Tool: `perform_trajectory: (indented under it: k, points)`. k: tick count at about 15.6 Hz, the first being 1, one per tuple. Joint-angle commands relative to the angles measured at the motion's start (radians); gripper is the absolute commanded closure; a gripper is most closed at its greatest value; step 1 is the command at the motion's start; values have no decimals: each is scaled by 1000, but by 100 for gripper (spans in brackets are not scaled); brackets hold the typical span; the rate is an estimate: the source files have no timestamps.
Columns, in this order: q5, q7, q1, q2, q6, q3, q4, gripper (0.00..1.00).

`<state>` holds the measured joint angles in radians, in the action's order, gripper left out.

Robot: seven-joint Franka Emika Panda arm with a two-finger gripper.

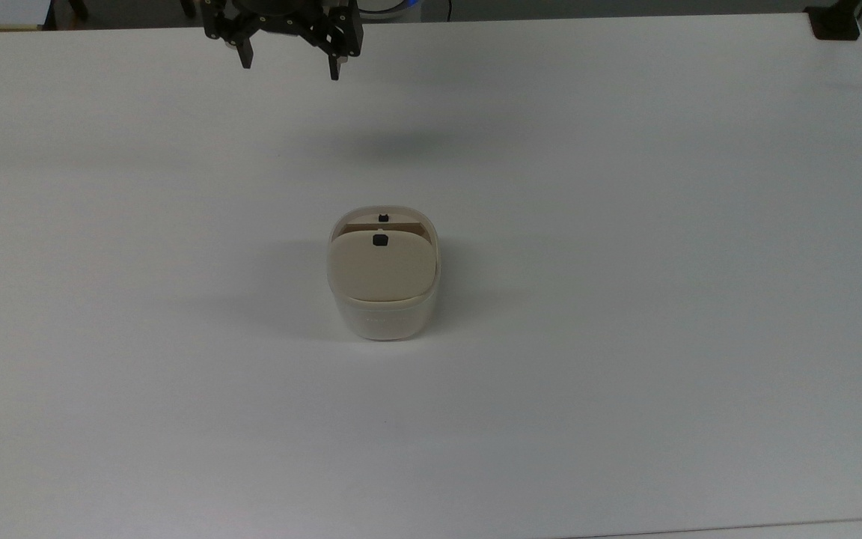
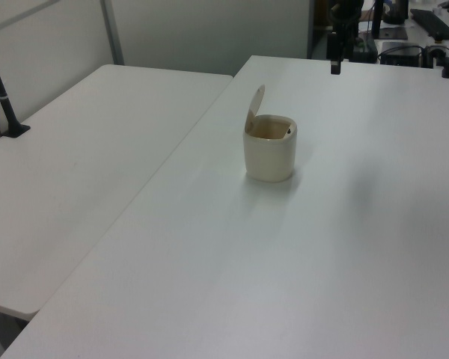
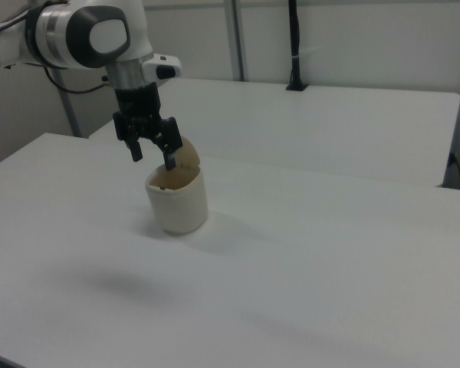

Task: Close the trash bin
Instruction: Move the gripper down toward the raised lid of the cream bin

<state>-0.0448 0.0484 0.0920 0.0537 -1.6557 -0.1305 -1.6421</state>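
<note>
In the top view, the black two-finger gripper point(image 1: 290, 69) hangs with fingers spread wide and empty. The small cream-white, rounded-square plastic trash bin point(image 1: 384, 318) stands well below them on the white table point(image 1: 625, 299).

In the left view, its beige hinged lid point(image 2: 254, 109) stands tilted up, open.

In the right view, the fingertips sit just above the bin's rim. The lid looks light and stiff; push its raised free edge down.

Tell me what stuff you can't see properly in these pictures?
- Inside of the trash bin: its raised lid covers it in the top view.
- The arm above the tool: cut off by the top view's upper edge.
- The lid's black mark: too small to tell what it is.
</note>
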Motion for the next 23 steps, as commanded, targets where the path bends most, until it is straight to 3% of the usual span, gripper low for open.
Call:
perform_trajectory:
  k: [1,7,8,9,11,12,14,20,23]
  points:
    - [-7,7,-3,-22,-24,0,-24,0]
    - [-4,-16,0,-8,-35,2,-24,0]
    - [-1,-28,0,-5,-44,2,-24,5]
    - [3,-51,0,-3,-58,2,-24,22]
    - [23,-113,2,17,-108,3,-7,69]
    - [46,-136,2,31,-140,3,4,86]
    - [104,-160,2,60,-218,2,16,100]
    - [226,-131,15,188,-511,14,106,100]
    - [237,-104,41,235,-596,17,151,100]
